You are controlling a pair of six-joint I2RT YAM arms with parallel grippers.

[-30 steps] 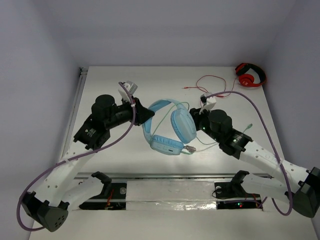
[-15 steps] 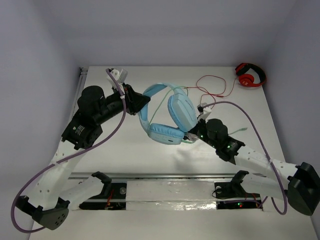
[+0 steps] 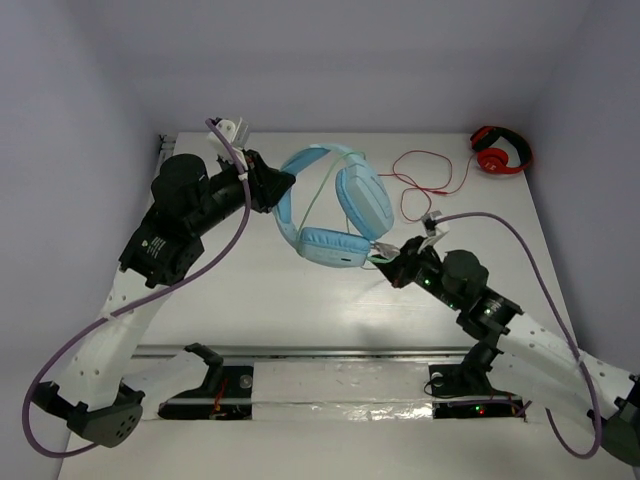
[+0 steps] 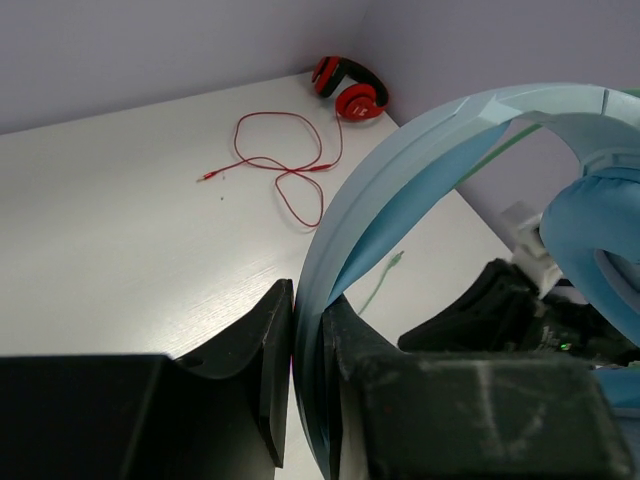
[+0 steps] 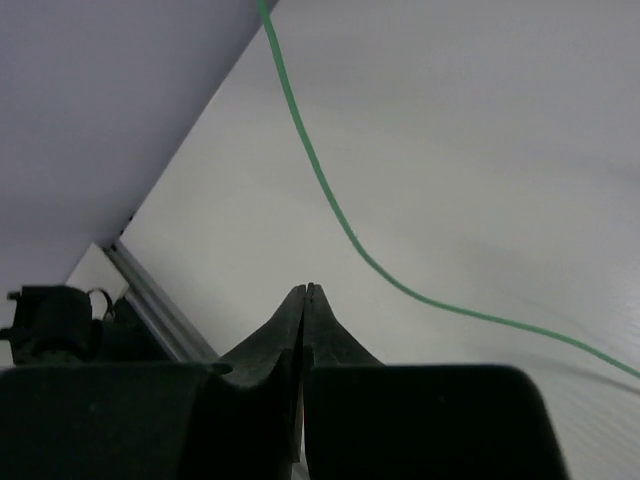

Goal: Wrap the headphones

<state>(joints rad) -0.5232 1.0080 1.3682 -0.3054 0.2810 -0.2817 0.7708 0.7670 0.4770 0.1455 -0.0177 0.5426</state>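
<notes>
The light blue headphones point(image 3: 362, 202) hang above the table's middle, held by their band point(image 4: 400, 170). My left gripper point(image 3: 283, 187) is shut on that band at its left end, and both jaws press it in the left wrist view point(image 4: 308, 295). The thin pale green cable point(image 3: 318, 195) crosses the band and trails toward the table point(image 4: 375, 290). My right gripper point(image 3: 385, 256) is shut just right of the lower cup. In the right wrist view point(image 5: 307, 288) nothing shows between its jaws, and the cable point(image 5: 357, 247) passes just beyond the tips.
Small red headphones point(image 3: 500, 152) lie in the far right corner, and their red cable point(image 3: 425, 175) loops toward the middle. Both show in the left wrist view point(image 4: 350, 90). Grey walls close in three sides. A metal rail point(image 3: 330, 352) runs along the near edge.
My left gripper has raised the headphones and carried them farther back and left. My right gripper has moved from beside the far cup slightly toward the near side, and is now by the lower cup.
</notes>
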